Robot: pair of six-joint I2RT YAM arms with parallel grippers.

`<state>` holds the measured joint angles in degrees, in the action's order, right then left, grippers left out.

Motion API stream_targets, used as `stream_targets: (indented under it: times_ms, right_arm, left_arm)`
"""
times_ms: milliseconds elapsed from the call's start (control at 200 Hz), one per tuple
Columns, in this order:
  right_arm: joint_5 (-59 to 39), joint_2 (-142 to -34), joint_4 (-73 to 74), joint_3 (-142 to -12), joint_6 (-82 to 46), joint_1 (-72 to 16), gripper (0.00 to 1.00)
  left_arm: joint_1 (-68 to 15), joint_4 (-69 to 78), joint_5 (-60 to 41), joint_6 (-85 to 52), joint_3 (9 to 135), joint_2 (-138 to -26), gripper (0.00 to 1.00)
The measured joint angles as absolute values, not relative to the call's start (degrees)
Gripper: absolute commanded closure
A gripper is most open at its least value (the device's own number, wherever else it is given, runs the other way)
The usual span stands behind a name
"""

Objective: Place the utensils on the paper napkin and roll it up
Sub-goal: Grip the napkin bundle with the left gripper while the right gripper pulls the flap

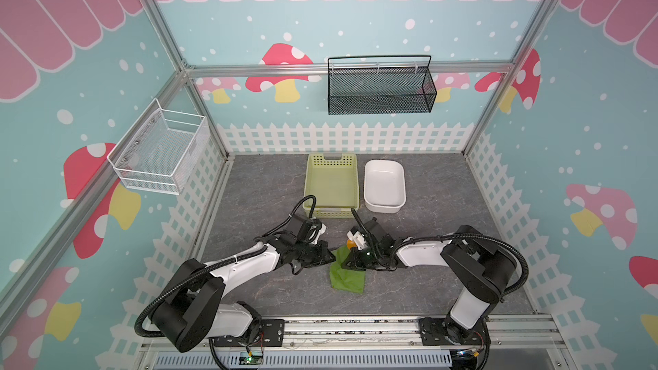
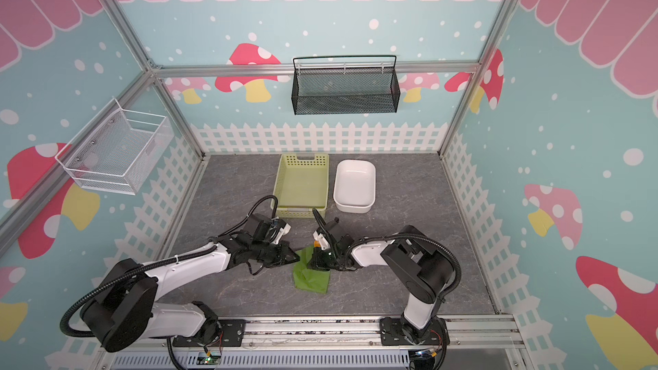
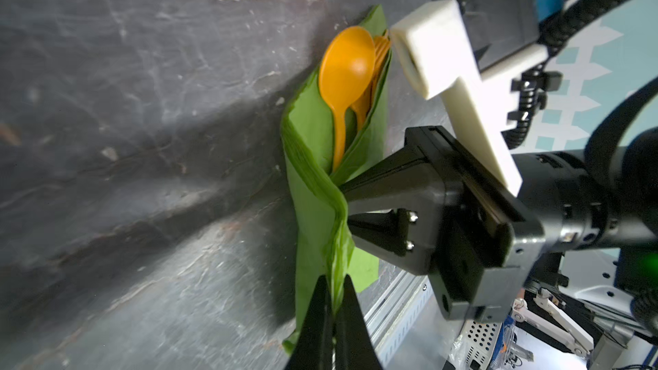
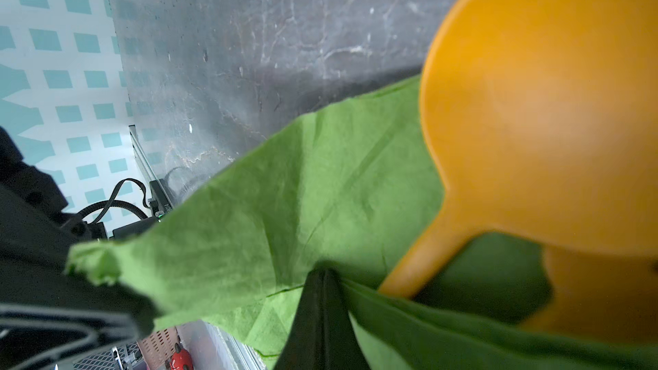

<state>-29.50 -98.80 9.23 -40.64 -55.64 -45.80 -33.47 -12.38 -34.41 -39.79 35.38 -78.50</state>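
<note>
Napkin: the green paper napkin (image 1: 348, 275) sits at front centre of the grey worktop (image 1: 256, 186). It is folded up into a loose trough with its near end lying flat, and both arms are on it!
Left gripper: the left gripper (image 3: 334, 284) reaches in from the left, its fingers clamped tight on a bunched ridge of the green paper.
Right gripper: the right gripper (image 3: 347, 206) meets it from the opposite side, its fingers pressed together with a fold of the napkin pinched at the tips.
Spoon: the orange spoon (image 3: 345, 65) lies inside the fold. Its handle runs down into the paper and its bowl pokes out at the far end.
Fork: the orange fork (image 3: 381, 48) shows its tines just behind the spoon bowl, tucked against it.
Knife: cannot tell; the paper and the spoon cover whatever lies deeper.
Backfield: the yellow-green basket (image 1: 333, 212) and the white dish (image 1: 384, 207) stand side by side behind the bundle, apart from it.
</note>
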Motion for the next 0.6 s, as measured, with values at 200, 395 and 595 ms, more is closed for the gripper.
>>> stream_targets:
  times_ms: [200, 395, 595]
  right_arm:
    - [-29.5, -98.8, 9.2, -40.6, -55.8, -45.8, 1.0]
    - [-28.8, -98.1, 8.8, -40.4, -55.8, -45.9, 1.0]
    - [-27.5, -94.5, 7.0, -38.3, -56.6, -45.8, 1.0]
  left_arm:
    - [-37.2, -8.9, -35.7, -43.4, 35.9, -82.3, 0.94]
    - [-38.0, -4.6, -35.7, -47.4, 35.9, -84.3, 0.94]
    - [-38.0, -3.7, -34.7, -48.3, 35.6, -84.2, 0.95]
